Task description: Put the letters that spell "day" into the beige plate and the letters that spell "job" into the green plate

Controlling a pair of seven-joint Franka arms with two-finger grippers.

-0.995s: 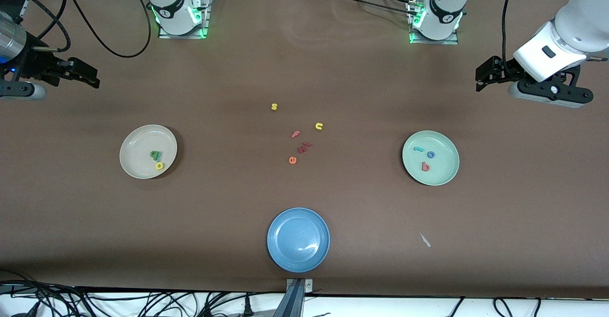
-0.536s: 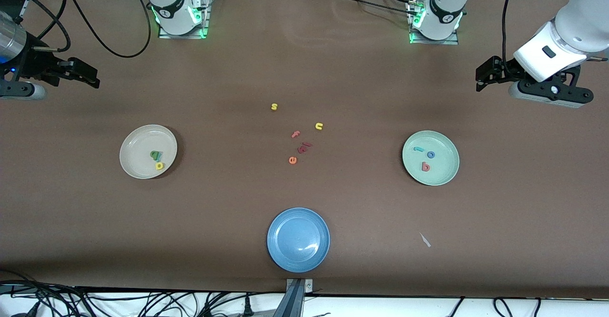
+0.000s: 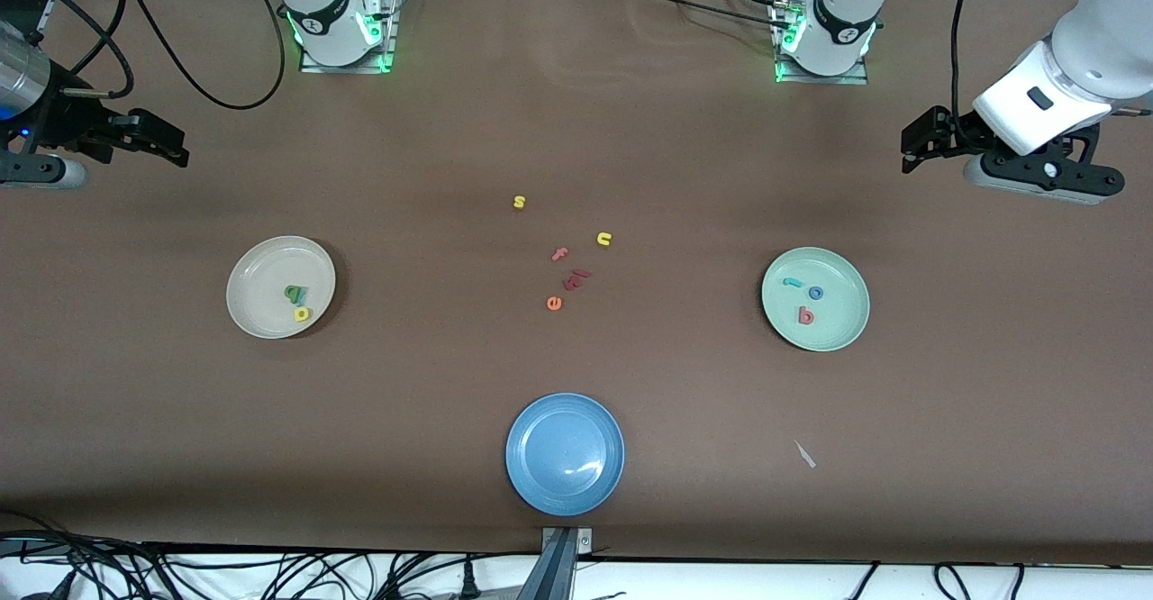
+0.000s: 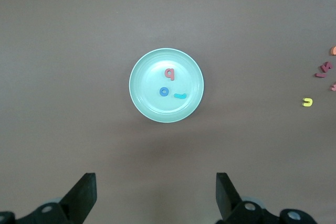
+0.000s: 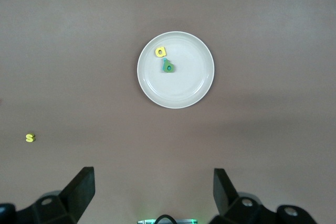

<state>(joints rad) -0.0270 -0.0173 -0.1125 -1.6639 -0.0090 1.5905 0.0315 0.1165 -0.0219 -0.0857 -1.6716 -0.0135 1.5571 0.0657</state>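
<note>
Three plates sit on the brown table [image 3: 576,131]: the beige plate [image 3: 261,268] toward the right arm's end, the green plate [image 3: 842,325] toward the left arm's end, and a blue plate [image 3: 540,478] between them and nearest the front camera. Both beige and green plates lie flat and round, with no long axis to speak of. Each arm waits high at its own end of the table, the right gripper [image 3: 167,142] and the left gripper [image 3: 912,142] both empty with jaws spread wide; in each wrist view the two fingers [image 4: 84,195] frame bare table short of the plate. Inside the beige plate the dark green looped letter [image 3: 293,293] lies touching the teal "y" [image 3: 304,294], whose direction cannot be made out, and the yellow looped letter [image 3: 302,314] sits just nearer the camera. Inside the green plate the teal "j" [image 3: 792,282] lies with its long axis across the plate, beside the blue "o" [image 3: 815,292], with the red-pink "b" [image 3: 805,315] nearer the camera. Loose letters sit mid-table, well apart from all plates: yellow "s" [image 3: 519,202], yellow "u" [image 3: 603,239], pink "f" [image 3: 559,254], dark red pieces [image 3: 576,278] and orange "e" [image 3: 553,304]. One pale scrap [image 3: 804,454] lies near the green plate.
</note>
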